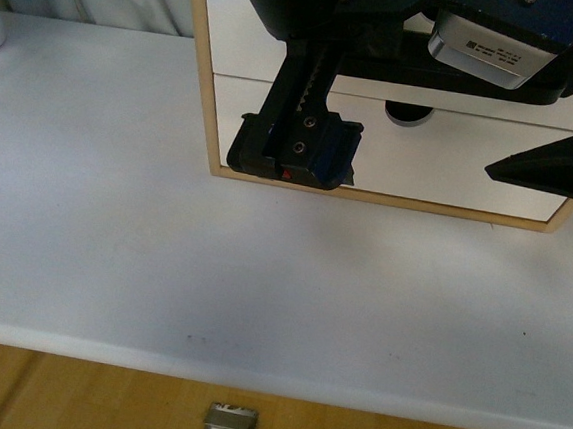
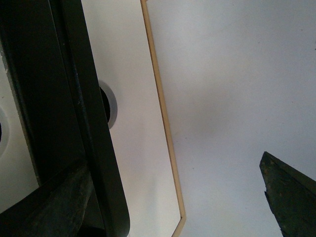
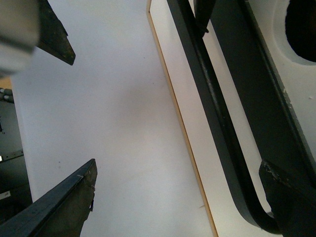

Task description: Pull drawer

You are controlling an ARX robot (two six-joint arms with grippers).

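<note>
Left gripper [image 1: 294, 155] (jaws spread) reaches forward — seemingly at the drawer handle [image 2: 94, 128].

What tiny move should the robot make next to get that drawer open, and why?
Probably shut the left gripper on the black bar handle of the drawer. Its fingers stand wide apart with the bar between them, so nothing is gripped for pulling yet.
</note>
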